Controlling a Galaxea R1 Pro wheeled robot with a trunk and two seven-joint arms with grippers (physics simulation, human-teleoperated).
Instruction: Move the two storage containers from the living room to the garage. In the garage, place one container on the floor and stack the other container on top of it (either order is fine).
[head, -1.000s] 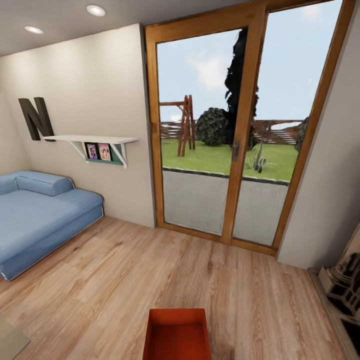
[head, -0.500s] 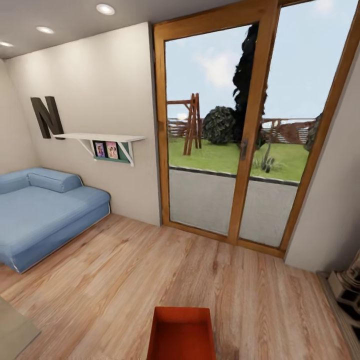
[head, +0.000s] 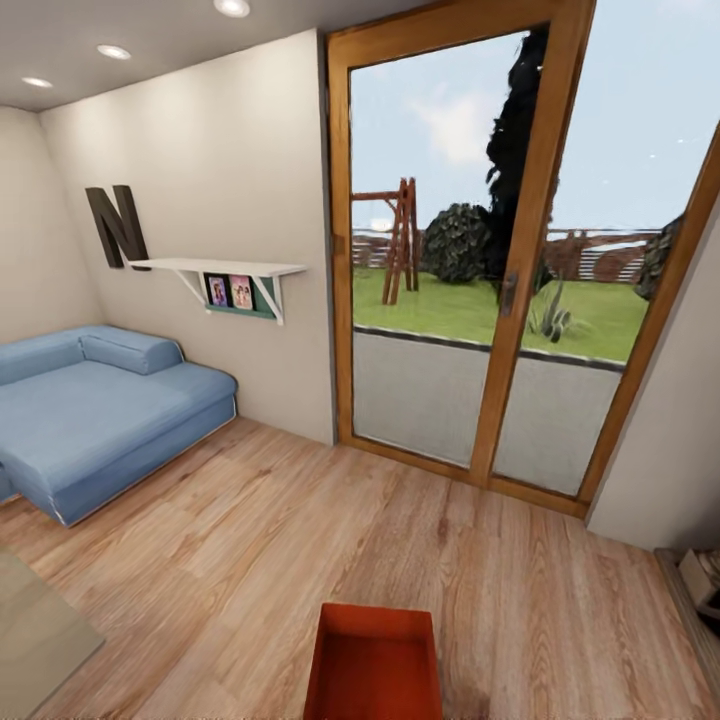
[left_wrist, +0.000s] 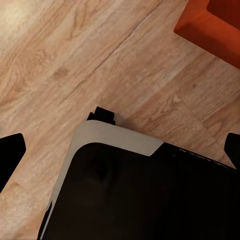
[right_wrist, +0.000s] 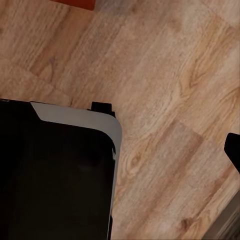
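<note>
One orange-red storage container (head: 375, 665) with no lid sits at the bottom middle of the head view, over the light wood-plank floor of the living room. A corner of it (left_wrist: 212, 20) appears in the left wrist view and a sliver (right_wrist: 75, 4) in the right wrist view. My left gripper (left_wrist: 120, 150) is open, its two black fingertips (left_wrist: 9, 155) far apart above the robot's dark base (left_wrist: 140, 200), holding nothing. Of my right gripper (right_wrist: 120, 152) one fingertip (right_wrist: 233, 150) shows at the picture's edge, spread wide, over the floor and empty.
A blue sofa (head: 90, 410) stands at the left under a white wall shelf (head: 220, 268). A wood-framed glass door (head: 500, 280) to the garden is ahead. A low table corner (head: 35, 640) is at bottom left, and some objects (head: 705, 575) at the right wall.
The camera has turned left, so sofa, shelf and door have shifted right in the picture. The container keeps its place at the bottom middle of the view.
</note>
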